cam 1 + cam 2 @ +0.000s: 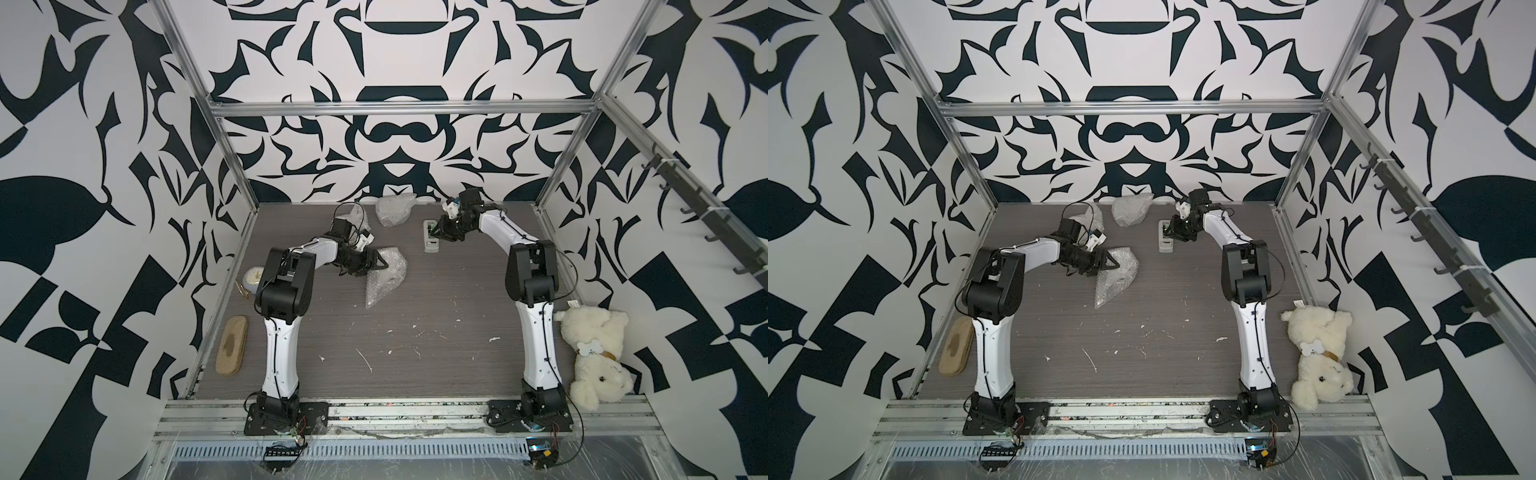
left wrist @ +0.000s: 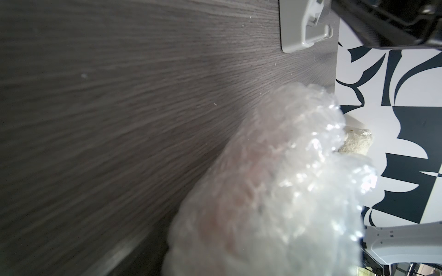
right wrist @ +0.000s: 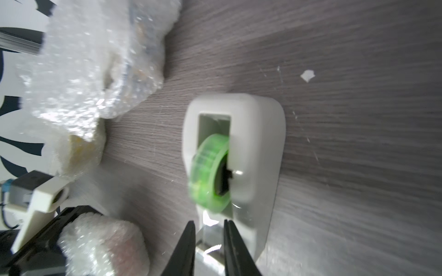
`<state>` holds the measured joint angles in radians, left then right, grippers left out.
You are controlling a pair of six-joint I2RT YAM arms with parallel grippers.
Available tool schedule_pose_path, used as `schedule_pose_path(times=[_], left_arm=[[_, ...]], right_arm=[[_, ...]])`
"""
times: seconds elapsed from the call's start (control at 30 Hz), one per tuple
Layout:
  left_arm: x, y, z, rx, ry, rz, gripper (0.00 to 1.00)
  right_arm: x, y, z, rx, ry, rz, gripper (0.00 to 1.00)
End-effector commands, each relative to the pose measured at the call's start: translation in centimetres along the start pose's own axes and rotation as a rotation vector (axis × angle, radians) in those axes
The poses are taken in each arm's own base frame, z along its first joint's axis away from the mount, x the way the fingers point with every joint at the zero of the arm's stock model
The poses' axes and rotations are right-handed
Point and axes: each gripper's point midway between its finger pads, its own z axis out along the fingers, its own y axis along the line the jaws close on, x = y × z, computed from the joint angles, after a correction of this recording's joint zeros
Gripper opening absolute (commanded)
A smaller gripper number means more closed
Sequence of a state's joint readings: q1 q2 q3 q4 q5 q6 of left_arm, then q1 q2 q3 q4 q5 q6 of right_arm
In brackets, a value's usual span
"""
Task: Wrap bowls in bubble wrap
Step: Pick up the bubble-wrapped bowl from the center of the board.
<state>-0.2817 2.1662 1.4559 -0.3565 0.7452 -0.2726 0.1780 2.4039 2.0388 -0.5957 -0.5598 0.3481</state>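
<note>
No bowl shows bare. Three crumpled bundles of bubble wrap lie on the far half of the table. One bundle (image 1: 388, 276) (image 1: 1119, 274) sits at my left gripper (image 1: 380, 268) (image 1: 1111, 266). It fills the left wrist view (image 2: 275, 191) with a pinkish tint inside and hides the fingers. A second bundle (image 1: 395, 210) (image 3: 95, 59) lies by the back wall. The third bundle (image 1: 355, 214) (image 3: 79, 148), behind my left wrist, shows something pale yellow inside. My right gripper (image 1: 434, 237) (image 3: 208, 222) hovers over the cutter end of the white tape dispenser (image 1: 431, 245) (image 3: 258, 143), its jaws a little apart.
A green tape roll (image 3: 210, 172) sits in the dispenser. A cream plush bear (image 1: 594, 353) lies at the right edge. A small clock (image 1: 252, 277) and a brown oval brush (image 1: 232, 345) lie at the left. White scraps dot the dark wooden table (image 1: 415, 324).
</note>
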Motion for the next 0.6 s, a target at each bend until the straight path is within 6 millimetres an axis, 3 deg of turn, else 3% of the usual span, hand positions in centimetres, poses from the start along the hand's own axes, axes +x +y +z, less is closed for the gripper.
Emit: schedule_pose_path(times=[0.0,0.57], left_arm=[[2.4,2.3,1.3,-0.039,0.063,-0.069,0.62],[1.8,2.0,1.4,-0.029,0.047,-0.071,0.63]], right_arm=[[-0.6,1.0,-1.4,-0.014,-0.008,-0.017,0.26],[0.0,0.6,0.8,-0.164,0.031,0.101,0.19]])
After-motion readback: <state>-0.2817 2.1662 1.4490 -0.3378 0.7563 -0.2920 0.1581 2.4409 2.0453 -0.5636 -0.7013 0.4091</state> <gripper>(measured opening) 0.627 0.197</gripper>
